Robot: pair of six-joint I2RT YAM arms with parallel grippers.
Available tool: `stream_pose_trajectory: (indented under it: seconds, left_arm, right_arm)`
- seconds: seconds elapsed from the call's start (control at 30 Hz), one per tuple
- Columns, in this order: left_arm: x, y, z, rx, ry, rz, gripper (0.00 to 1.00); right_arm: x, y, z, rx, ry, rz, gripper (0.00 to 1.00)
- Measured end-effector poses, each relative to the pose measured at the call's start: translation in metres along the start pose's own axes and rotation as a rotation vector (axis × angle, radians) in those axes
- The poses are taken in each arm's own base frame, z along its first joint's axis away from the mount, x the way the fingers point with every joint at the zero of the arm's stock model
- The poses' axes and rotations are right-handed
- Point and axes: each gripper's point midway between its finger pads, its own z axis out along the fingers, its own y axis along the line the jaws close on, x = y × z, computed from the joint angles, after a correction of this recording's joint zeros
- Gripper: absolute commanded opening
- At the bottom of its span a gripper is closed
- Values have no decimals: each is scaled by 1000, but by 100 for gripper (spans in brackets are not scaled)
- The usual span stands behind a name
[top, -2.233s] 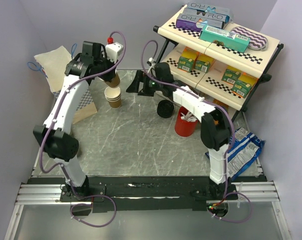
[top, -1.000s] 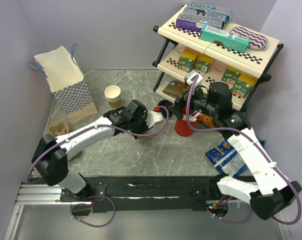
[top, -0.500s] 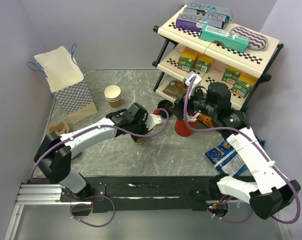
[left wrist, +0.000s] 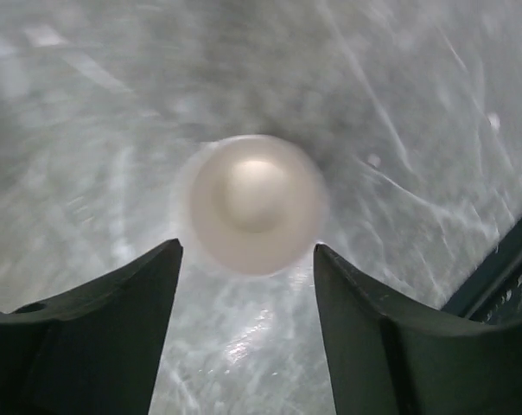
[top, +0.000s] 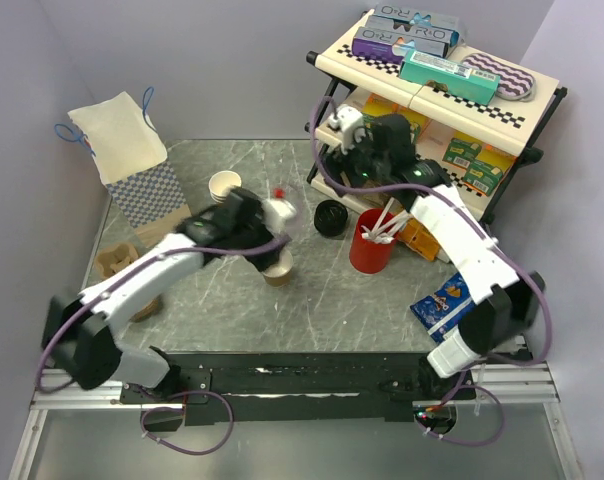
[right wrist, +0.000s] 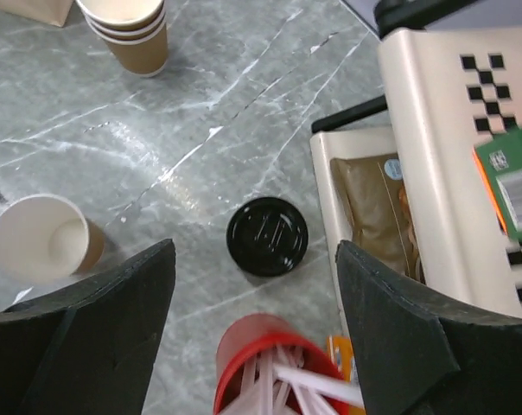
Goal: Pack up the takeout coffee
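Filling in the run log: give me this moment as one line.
left pincer: open, above lidless cup | right pincer: open, above black lid | stage: cup not yet lidded

Overhead and both wrist cameras look down, sharing the white-lined brown paper cup (left wrist: pixel 254 203); left wrist closest.

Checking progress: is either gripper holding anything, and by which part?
Nothing is held. The left gripper is open over a lidless cup, the right gripper open over a black lid.
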Motion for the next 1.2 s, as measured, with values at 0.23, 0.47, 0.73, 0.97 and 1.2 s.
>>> stream_pose_trajectory:
  seconds: [0.23, 0.47, 0.73, 0.97, 1.2]
  left_arm:
    - [-16, 56, -79, -179, -236, -222, 73]
    - [-2, 80, -101, -235, -307, -378, 73]
    - [5, 91, -105, -242, -327, -454, 73]
    - [2, 91, -108, -231, -351, -467, 74]
    - [6, 92, -107, -221, -350, -487, 74]
  right_arm:
    - [11, 38, 54, -88, 155, -24, 60]
    - [85, 54, 101, -149, 415, 2, 53]
    - [131, 58, 120, -156, 572, -5, 52]
    - [148, 51, 128, -124, 621, -41, 52]
    - [159, 48, 133, -110, 651, -63, 52]
